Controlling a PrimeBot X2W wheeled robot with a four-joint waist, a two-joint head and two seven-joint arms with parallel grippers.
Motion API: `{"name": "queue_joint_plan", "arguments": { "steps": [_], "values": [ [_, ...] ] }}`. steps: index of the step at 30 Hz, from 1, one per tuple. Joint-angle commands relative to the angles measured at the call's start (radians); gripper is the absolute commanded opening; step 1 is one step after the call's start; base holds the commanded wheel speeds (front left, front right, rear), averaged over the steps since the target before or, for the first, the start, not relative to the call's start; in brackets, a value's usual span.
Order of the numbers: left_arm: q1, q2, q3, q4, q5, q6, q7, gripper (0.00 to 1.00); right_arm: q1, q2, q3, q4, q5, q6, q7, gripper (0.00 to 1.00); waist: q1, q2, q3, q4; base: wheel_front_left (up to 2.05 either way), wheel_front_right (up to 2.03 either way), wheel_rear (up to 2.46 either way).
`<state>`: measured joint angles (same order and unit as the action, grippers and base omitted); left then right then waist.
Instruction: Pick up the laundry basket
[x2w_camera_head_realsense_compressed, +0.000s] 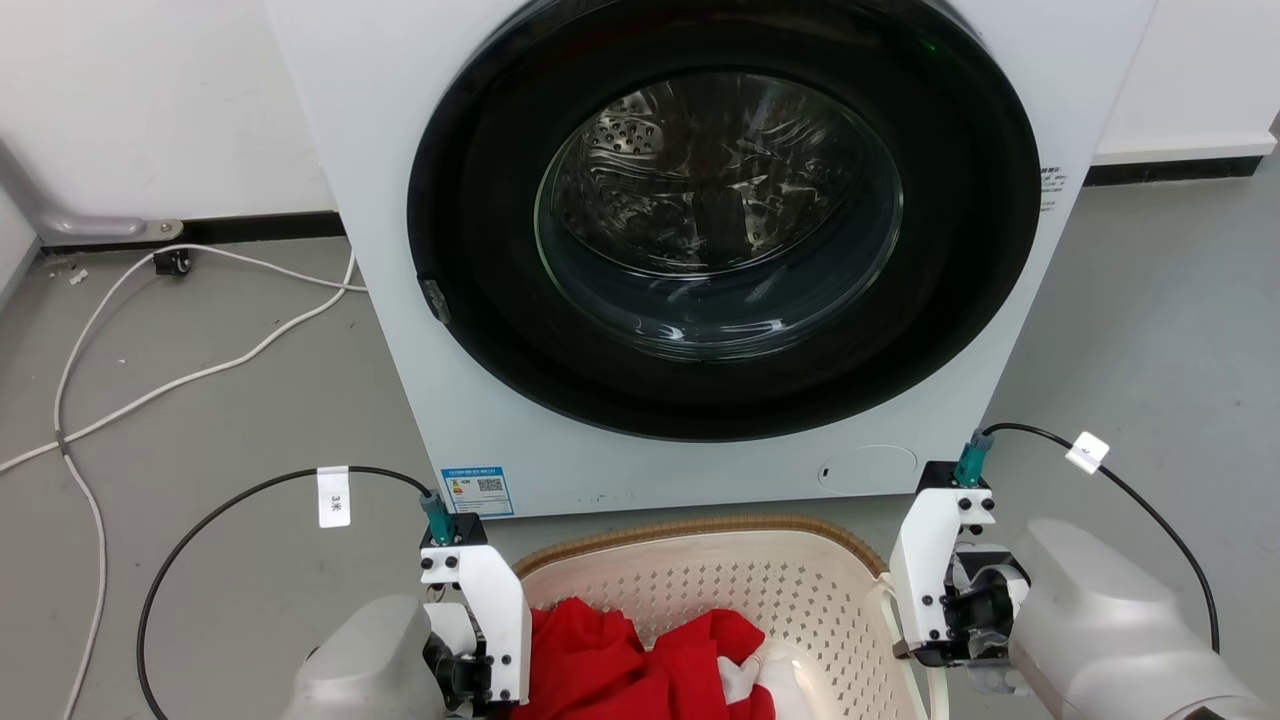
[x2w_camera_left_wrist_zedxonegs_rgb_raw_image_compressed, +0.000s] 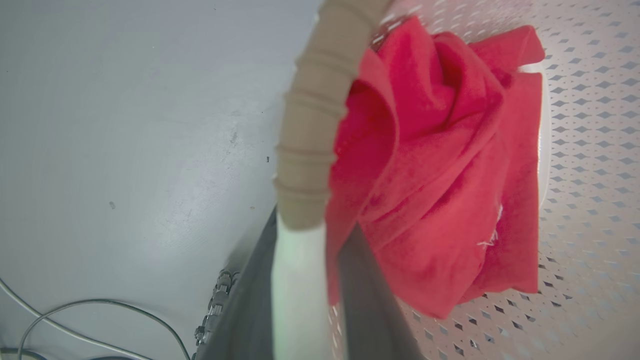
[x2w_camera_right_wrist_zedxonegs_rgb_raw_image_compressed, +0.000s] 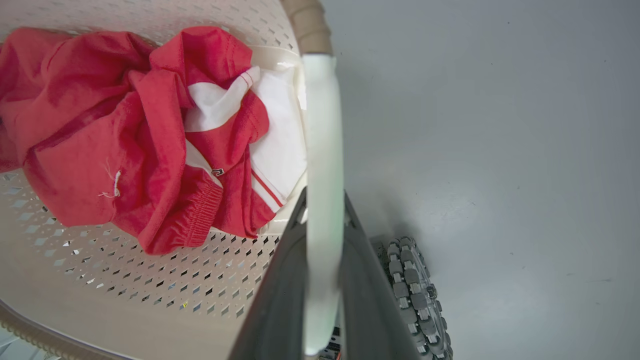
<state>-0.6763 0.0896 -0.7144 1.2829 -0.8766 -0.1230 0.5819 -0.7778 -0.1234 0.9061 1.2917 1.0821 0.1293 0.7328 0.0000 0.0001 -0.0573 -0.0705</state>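
Looking down from the head, you see the laundry basket (x2w_camera_head_realsense_compressed: 760, 590) at bottom centre, just before the washing machine (x2w_camera_head_realsense_compressed: 620, 475). It has cream plastic walls pierced with small diamond holes, rounded corners and a brown woven-look rim (x2w_camera_head_realsense_compressed: 700, 524). A crumpled red garment (x2w_camera_head_realsense_compressed: 600, 660) lies inside. The machine is a flat white box with a round black door ring and a bulging glass porthole showing a dimpled steel drum. White cables (x2w_camera_head_realsense_compressed: 200, 375) trail over the smooth grey floor (x2w_camera_head_realsense_compressed: 250, 440) to its left. Through the left wrist, the left claw (x2w_camera_left_wrist_zedxonegs_rgb_raw_image_compressed: 314, 232) is clenched on the basket's left-side handle (x2w_camera_left_wrist_zedxonegs_rgb_raw_image_compressed: 297, 300), a smooth white bar that its two dark fingers press from both sides. Beyond it the rim reads as ribbed tan cord, and the red garment bunches in soft folds against the perforated wall. Through the right wrist, the right claw (x2w_camera_right_wrist_zedxonegs_rgb_raw_image_compressed: 324, 200) grips the right-side handle (x2w_camera_right_wrist_zedxonegs_rgb_raw_image_compressed: 322, 125), glossy white and rounded, with dark fingers tight on either flank. There the garment shows white panels, a gathered cuff and a loose white thread. Whether the basket touches the floor you cannot tell.
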Motion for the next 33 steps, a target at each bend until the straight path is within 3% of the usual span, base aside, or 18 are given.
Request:
{"name": "queue_joint_plan", "arguments": {
  "steps": [1, 33],
  "values": [
    [-0.012, -0.015, -0.006, -0.008, -0.009, -0.013, 0.000, 0.00, -0.003, 0.009, -0.005, -0.006, 0.001, 0.002, 0.000, 0.00, 0.0000, -0.0001, 0.001, 0.000, 0.00, 0.00, 0.00],
    [-0.030, -0.004, -0.025, 0.000, -0.040, -0.013, -0.027, 0.00, -0.017, 0.010, -0.050, -0.006, -0.043, 0.003, 0.009, 0.00, 0.0000, -0.0001, 0.011, -0.001, 0.00, 0.00, 0.00]
  ]
}}
